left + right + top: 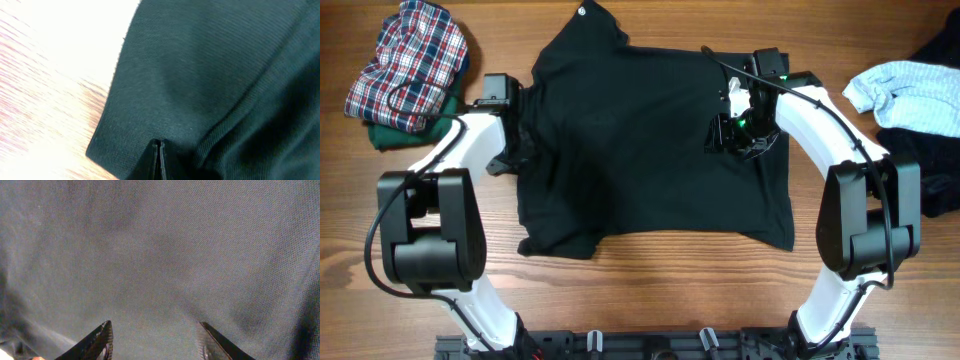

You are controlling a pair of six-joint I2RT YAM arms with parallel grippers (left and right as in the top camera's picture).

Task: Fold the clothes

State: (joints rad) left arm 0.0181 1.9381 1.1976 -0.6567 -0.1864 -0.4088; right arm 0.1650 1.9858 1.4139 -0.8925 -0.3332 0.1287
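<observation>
A large black T-shirt (640, 150) lies spread on the wooden table, collar towards the left. My left gripper (518, 142) sits at the shirt's collar end. In the left wrist view its tips (160, 143) are pressed together on the black fabric (210, 75) just inside the shirt's edge; I cannot tell whether cloth is pinched between them. My right gripper (732, 128) hovers over the shirt's lower body. In the right wrist view it (155, 326) stands open, with flat dark cloth (165, 245) beneath and nothing between its fingers.
A plaid garment (410, 62) lies on a green one (392, 132) at the far left. At the right edge lie a light blue garment (905, 90) and dark clothes (932, 170). Bare wood shows beside the shirt (45, 100).
</observation>
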